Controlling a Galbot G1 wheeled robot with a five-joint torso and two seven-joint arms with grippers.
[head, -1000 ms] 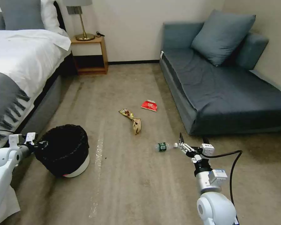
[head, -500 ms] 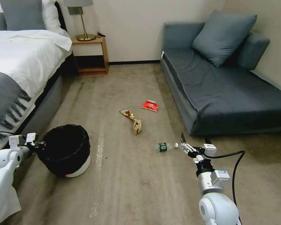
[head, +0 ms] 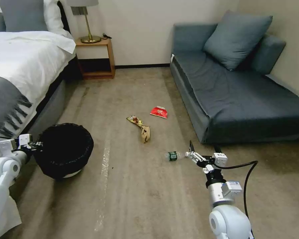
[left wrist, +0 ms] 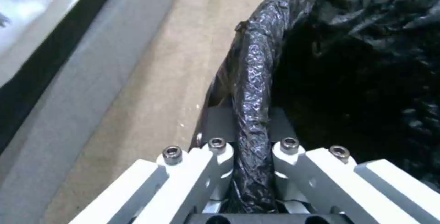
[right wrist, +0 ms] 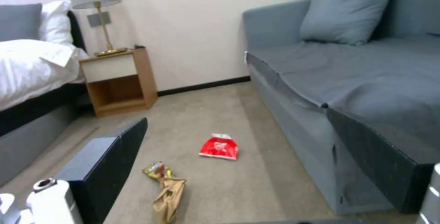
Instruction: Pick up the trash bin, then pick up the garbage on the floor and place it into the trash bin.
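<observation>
The left end effector (left wrist: 251,155) is clamped on the rim of the round white trash bin lined with a crinkled black bag (head: 63,150), apparently lifted beside the bed. The right end effector (head: 193,152) hangs spread near the clear green-labelled bottle (head: 173,155). By the look of it, the bottle, brown paper wrapper (head: 145,133), gold-red snack wrapper (head: 135,119) and red-white packet (head: 158,112) all remain on the floor.

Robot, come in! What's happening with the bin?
Left gripper clamped on trash bin rim. Right gripper open above bottle. Nothing blocking.
</observation>
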